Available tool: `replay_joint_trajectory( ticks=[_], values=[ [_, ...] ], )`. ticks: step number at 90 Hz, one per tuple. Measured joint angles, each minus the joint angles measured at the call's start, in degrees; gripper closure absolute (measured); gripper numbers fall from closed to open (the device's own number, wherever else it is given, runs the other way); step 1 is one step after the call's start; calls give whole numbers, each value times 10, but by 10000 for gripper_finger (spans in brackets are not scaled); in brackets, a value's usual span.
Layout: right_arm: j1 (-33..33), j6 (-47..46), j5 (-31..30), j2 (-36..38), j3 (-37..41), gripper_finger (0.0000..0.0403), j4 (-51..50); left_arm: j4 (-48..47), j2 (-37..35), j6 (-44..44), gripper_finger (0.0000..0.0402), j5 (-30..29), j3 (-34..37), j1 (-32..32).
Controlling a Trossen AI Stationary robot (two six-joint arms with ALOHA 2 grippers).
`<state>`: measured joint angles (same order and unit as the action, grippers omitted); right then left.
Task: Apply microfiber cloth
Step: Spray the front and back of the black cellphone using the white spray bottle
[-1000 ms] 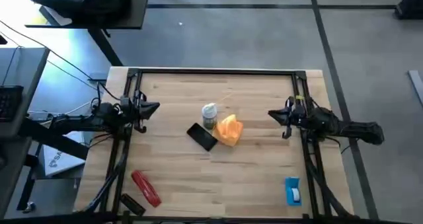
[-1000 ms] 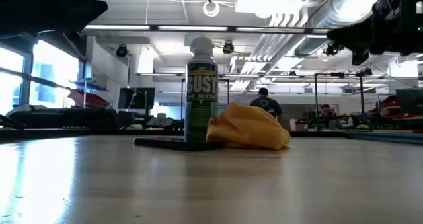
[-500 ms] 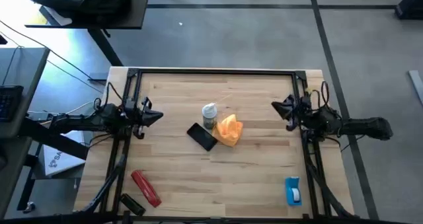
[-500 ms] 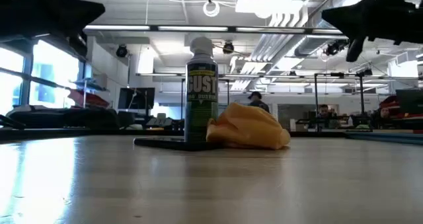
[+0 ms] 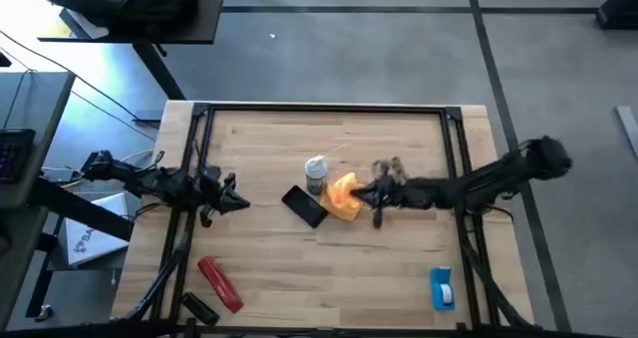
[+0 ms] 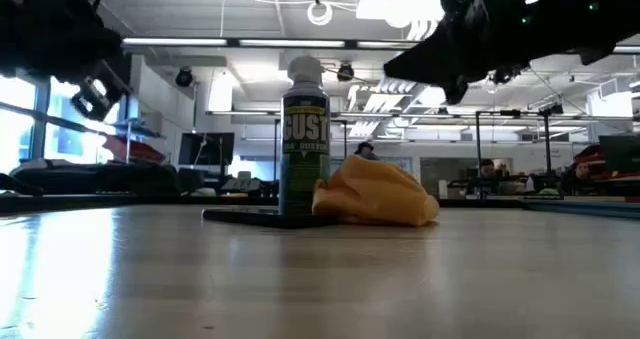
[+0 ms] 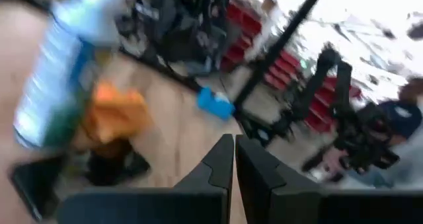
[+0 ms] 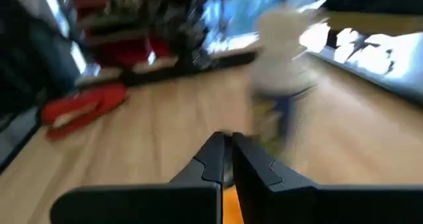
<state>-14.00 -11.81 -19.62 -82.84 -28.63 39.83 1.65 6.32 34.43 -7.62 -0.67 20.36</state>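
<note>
The bunched orange microfiber cloth (image 5: 344,195) (image 6: 378,193) lies mid-table, its edge against the flat black phone (image 5: 304,205). A green spray can (image 5: 316,172) (image 6: 305,139) stands upright just behind both. My right gripper (image 5: 356,191) (image 6: 392,69) hovers shut above the cloth's right side, clear of it. In the right wrist view the cloth (image 8: 228,199) shows only as a sliver below the shut fingertips (image 8: 227,142). My left gripper (image 5: 244,204) (image 7: 234,145) is shut, left of the phone, pointing toward it.
A red oblong tool (image 5: 219,283) and a small black object (image 5: 197,307) lie near the front left corner. A blue object (image 5: 442,288) lies at the front right. Bare wood (image 5: 329,268) stretches in front of the phone and cloth.
My right gripper has reached from the table's right side toward the left, ending above the cloth. My left gripper has shifted toward the near edge and a little toward the phone. The cloth, phone and can have stayed put.
</note>
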Motion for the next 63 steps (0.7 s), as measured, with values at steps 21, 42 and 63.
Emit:
replay_joint_trajectory(
  ticks=[21, 42, 63],
  values=[
    [-83, -40, -102, -126, -110, 402, -22, 30, 63, 16, 401, -89, 0, 105],
    [-105, -133, -215, -252, -190, 402, -71, 31, 139, 56, 402, -219, 0, 195],
    [-103, -149, -249, -358, -268, 402, -61, 138, 233, 34, 401, -335, 0, 260]
  ],
)
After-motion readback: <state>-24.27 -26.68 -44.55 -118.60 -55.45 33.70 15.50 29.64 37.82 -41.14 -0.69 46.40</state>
